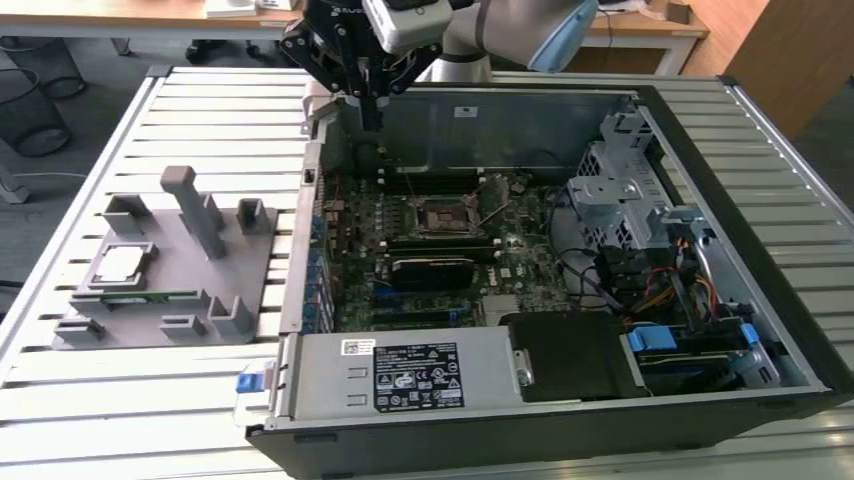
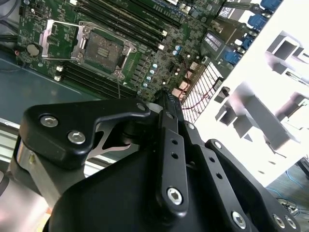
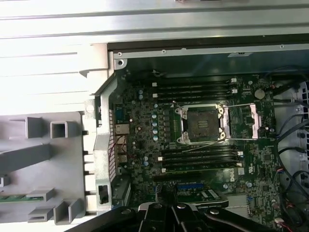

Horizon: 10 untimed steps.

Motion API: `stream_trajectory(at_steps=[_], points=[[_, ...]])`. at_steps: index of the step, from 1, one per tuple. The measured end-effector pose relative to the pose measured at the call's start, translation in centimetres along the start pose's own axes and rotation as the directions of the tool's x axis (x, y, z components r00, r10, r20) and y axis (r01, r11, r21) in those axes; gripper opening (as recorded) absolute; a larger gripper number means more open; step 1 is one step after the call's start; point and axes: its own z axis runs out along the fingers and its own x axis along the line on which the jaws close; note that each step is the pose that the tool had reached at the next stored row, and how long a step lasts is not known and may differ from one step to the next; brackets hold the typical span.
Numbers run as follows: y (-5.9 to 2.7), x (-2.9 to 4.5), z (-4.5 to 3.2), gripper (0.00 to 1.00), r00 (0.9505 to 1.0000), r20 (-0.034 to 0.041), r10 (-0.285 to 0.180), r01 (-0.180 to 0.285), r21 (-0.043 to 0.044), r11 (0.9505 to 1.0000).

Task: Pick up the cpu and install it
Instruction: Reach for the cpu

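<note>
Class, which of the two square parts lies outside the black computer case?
The silvery-grey square cpu, on the grey holder tray; the black-framed socket sits inside, on the green motherboard.

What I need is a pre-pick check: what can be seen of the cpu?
The cpu is a small flat square chip with a silvery-grey metal-looking top and a thin darker rim. It lies flat, top up, in a recess of the grey holder tray, at the exterior view's left of the open computer case. Only the tray touches it; the gripper hangs apart, over the case.
</note>
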Motion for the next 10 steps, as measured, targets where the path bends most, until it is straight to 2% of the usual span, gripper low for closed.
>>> stream_trajectory(at_steps=[10], points=[[-0.08,1.07,-0.02,0.11,1.0000,0.0001,0.000,0.000,-0.0001,1.0000]])
